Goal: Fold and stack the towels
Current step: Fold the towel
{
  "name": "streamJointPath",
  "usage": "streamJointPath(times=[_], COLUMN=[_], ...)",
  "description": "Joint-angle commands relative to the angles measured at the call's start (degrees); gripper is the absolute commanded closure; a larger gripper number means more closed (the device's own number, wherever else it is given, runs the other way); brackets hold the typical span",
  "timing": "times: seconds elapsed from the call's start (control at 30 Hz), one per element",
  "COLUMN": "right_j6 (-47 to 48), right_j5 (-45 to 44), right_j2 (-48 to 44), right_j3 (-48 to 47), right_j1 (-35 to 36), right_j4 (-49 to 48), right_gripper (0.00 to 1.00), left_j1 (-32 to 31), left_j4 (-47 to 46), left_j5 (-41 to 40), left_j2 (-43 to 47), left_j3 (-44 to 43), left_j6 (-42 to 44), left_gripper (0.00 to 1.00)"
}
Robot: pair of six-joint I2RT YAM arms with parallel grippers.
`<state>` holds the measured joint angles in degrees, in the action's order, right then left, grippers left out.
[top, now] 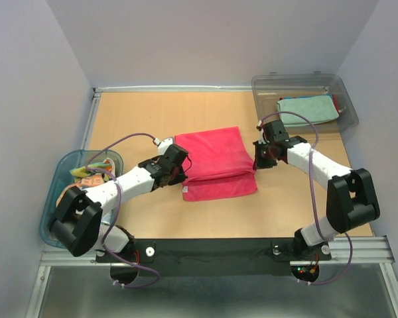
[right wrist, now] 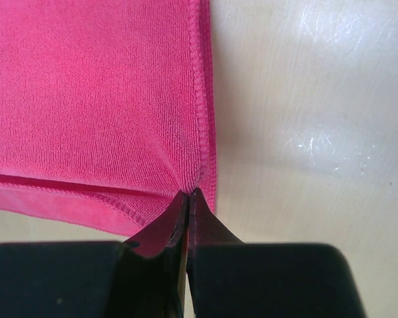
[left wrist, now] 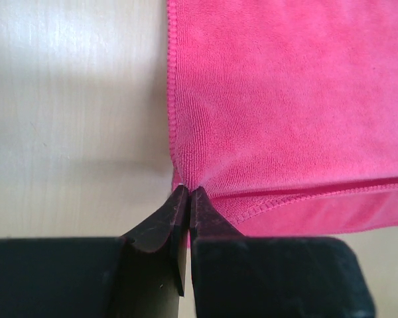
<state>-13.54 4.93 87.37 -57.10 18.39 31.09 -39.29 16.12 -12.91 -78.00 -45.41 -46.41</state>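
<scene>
Magenta pink cloth is seen at the middle of the tabletop (top: 139, 112), where the pink towel (top: 215, 159) is laid partly folded, an upper layer lying over a lower one whose near strip is left uncovered. The left fingers (left wrist: 164, 224) are clenched on the towel's left edge, the hem of the upper layer being pinched between the tips just above the line where the two layers meet. The right fingers (right wrist: 160, 232) are clenched likewise on the right edge, and the cloth is puckered into small creases at both tips (the stitched hem is plainly shown in each wrist view). A teal towel (top: 307, 109) is laid flat in the clear bin (top: 350, 116) at the far right corner, well apart from the pink one. Crumpled towels (top: 93, 172) of mixed colours are held in the oval tub (top: 52, 202) at the left edge.
</scene>
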Motion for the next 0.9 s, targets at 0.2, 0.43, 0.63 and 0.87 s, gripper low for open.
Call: streamJointPath(times=[0.2,0.43,0.63,0.87], right_j6=[-2.72,-5.09,-6.06,-7.2], right_j5=[-0.71,2.28,1.23,-0.45], right_j2=[-5.28,-3.53,-0.45,-3.69], right_j3=[3.04,5.42,6.91,8.58], right_j1=[-0.81,-0.73,-0.73,-0.73], right_j4=[3.8,3.98,3.63,3.54], right_gripper=[0.99,0.99,0.99,0.59], left_j1=[-4.74,-5.89,-5.98,-6.59], left_j4=[4.63,1.91,-0.64,0.05], left_j5=[-2.3,-1.42,-0.89,-0.45], left_j2=[5.4,3.38,0.66,3.89], left_j3=[3.57,7.52,9.02,9.46], left_j6=[-3.68,-4.74,-4.65,-4.91], left_gripper=[1.0,1.0,0.94,0.47])
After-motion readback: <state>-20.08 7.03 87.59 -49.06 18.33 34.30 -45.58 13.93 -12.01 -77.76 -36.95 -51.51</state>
